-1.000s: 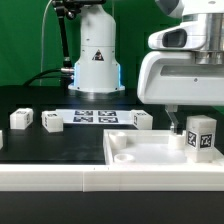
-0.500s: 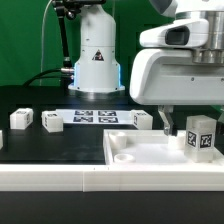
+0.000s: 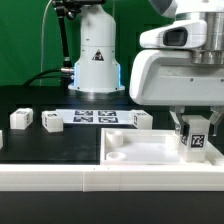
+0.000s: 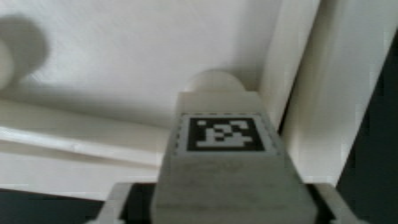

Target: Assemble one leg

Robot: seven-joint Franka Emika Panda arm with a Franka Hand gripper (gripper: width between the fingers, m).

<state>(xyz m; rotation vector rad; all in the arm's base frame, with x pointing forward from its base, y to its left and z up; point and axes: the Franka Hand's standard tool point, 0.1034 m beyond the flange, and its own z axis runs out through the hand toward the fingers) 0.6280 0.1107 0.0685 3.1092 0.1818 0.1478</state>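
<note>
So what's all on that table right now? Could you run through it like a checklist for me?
Surface: black table with a marker board lying flat.
Job's things: the leg stands upright over the large white panel; its tag shows in the wrist view.
Clutter: four more small white blocks sit apart on the table.
Grippers: the gripper is at the leg, fingers on either side; grip cannot be confirmed.
Cables: dark cables beside the robot base.
Surroundings: green backdrop.

Green backdrop curtain (image 3: pixel 30 45) behind; black tabletop (image 3: pixel 40 140), white front edge (image 3: pixel 50 178); bright, even light
</note>
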